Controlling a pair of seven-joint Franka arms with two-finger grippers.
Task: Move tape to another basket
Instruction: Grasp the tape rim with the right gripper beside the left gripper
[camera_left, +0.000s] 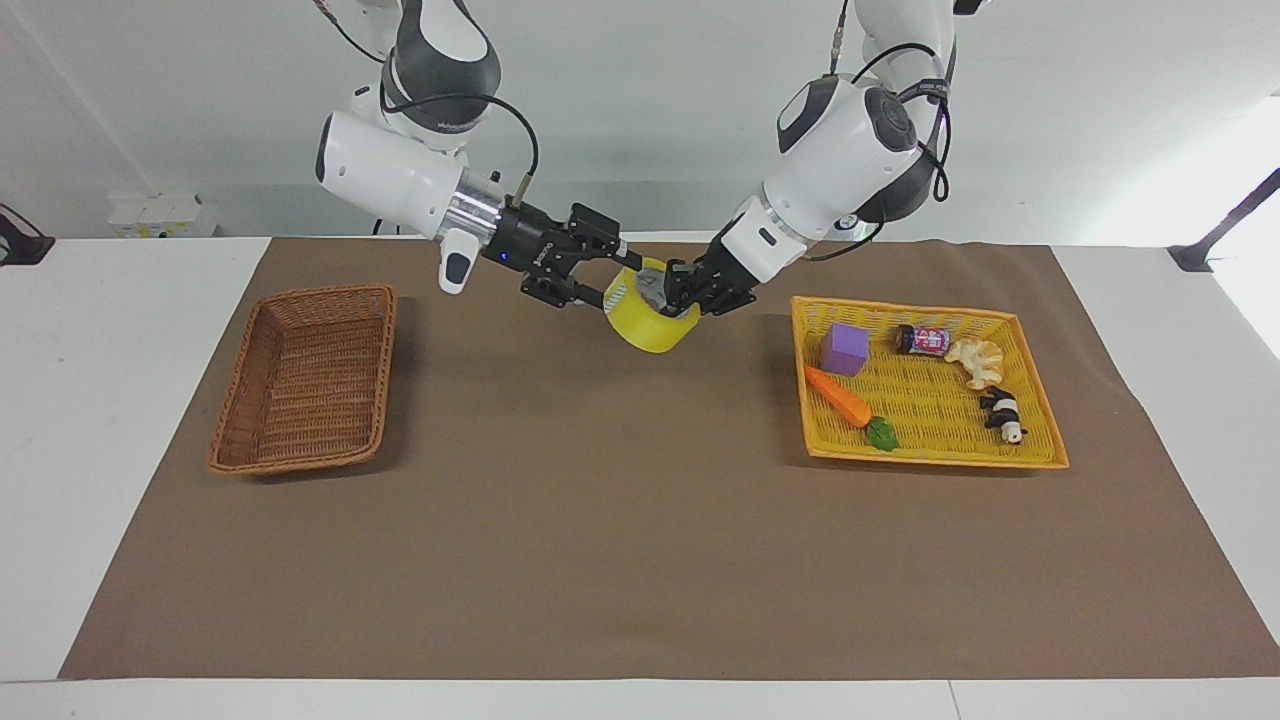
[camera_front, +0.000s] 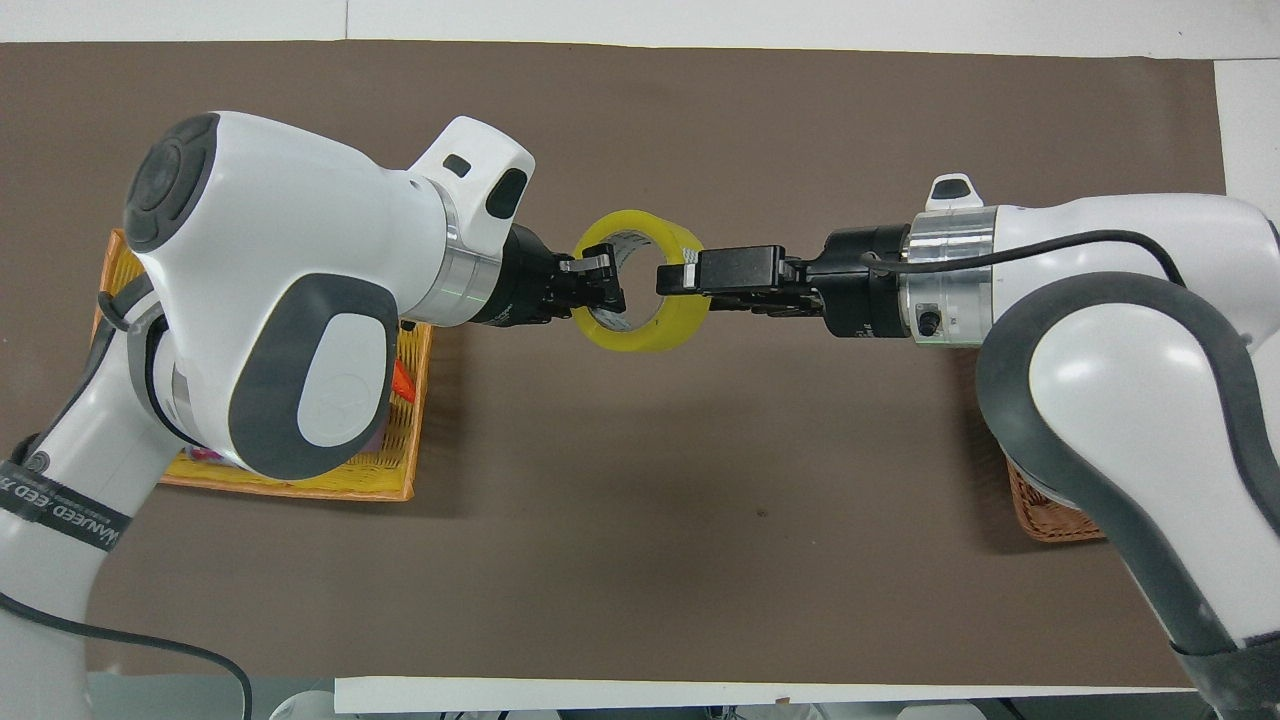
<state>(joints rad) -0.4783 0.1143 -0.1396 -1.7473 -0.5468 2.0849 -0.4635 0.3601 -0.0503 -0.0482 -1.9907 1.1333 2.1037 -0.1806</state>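
Observation:
The tape (camera_left: 650, 322) (camera_front: 640, 336), a yellow roll with a white core, hangs tilted above the brown mat between the two baskets. My left gripper (camera_left: 682, 300) (camera_front: 603, 286) is shut on the wall of the roll at the left arm's end, one finger inside the hole. My right gripper (camera_left: 604, 276) (camera_front: 681, 278) is open and straddles the roll's wall at the right arm's end, its jaws apart around it. The brown wicker basket (camera_left: 325, 293) (camera_front: 1042, 512) sits empty at the right arm's end of the table, mostly covered by the right arm in the overhead view.
A bright yellow woven basket (camera_left: 930, 458) (camera_front: 300, 490) at the left arm's end holds a purple cube (camera_left: 845, 348), a toy carrot (camera_left: 840, 396), a small jar (camera_left: 922, 340), a pastry (camera_left: 976, 360) and a panda figure (camera_left: 1003, 414). The brown mat (camera_left: 620, 540) covers the table's middle.

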